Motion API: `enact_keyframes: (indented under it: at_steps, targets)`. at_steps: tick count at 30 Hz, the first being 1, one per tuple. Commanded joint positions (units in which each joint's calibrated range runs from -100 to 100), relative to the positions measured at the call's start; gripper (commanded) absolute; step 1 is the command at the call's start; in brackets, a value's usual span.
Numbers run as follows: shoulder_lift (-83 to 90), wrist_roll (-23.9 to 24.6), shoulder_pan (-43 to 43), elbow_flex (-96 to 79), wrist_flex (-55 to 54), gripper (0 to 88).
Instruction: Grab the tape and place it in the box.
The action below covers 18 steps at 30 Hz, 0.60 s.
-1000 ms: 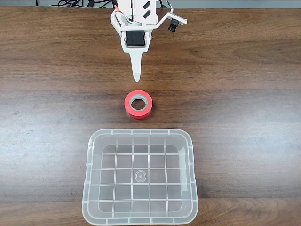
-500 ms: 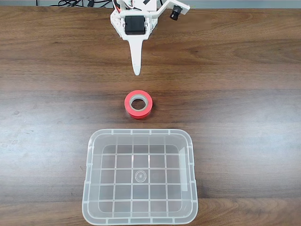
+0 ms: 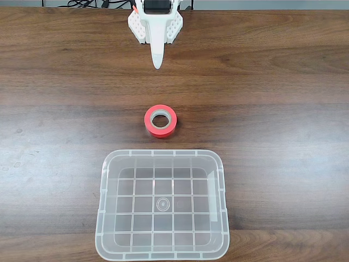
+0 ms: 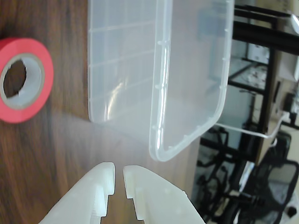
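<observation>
A small red-orange tape roll (image 3: pixel 148 123) with a grey core lies flat on the wooden table, just beyond the far rim of the clear plastic box (image 3: pixel 163 153). The box has a grid-patterned bottom and nothing in it. My white gripper (image 3: pixel 157 63) hangs near the table's far edge, well beyond the tape and in line with it, holding nothing. In the wrist view the fingers meet at the bottom edge, where the gripper (image 4: pixel 118 173) is shut with only a thin slit between the tips. There the tape (image 4: pixel 46 77) sits at the left and the box (image 4: pixel 161 93) fills the upper middle.
Dark wood table (image 3: pixel 283 109) spreads wide to both sides of the tape and box. Cables lie along the far edge (image 3: pixel 82 3). The wrist view shows shelving and a chair (image 4: pixel 261 177) past the table.
The gripper has drawn back toward the table's far edge, away from the tape. The small camera beside it has left the fixed view. Tape and box have not moved.
</observation>
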<state>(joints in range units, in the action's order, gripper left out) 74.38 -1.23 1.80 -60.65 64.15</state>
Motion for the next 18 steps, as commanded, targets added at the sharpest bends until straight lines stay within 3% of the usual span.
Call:
enact_keyframes:
  at_steps: [1,5,12,18]
  targets:
    - [-18.55,-4.47,-0.34,20.66,3.31,1.3]
    - [-30.13,-3.78,-0.12,28.46,6.22,1.3]
    - [-47.91,2.23,-2.53,29.77,5.88,1.3]
    - [-58.45,2.65,-2.53,28.89,2.46,1.7]
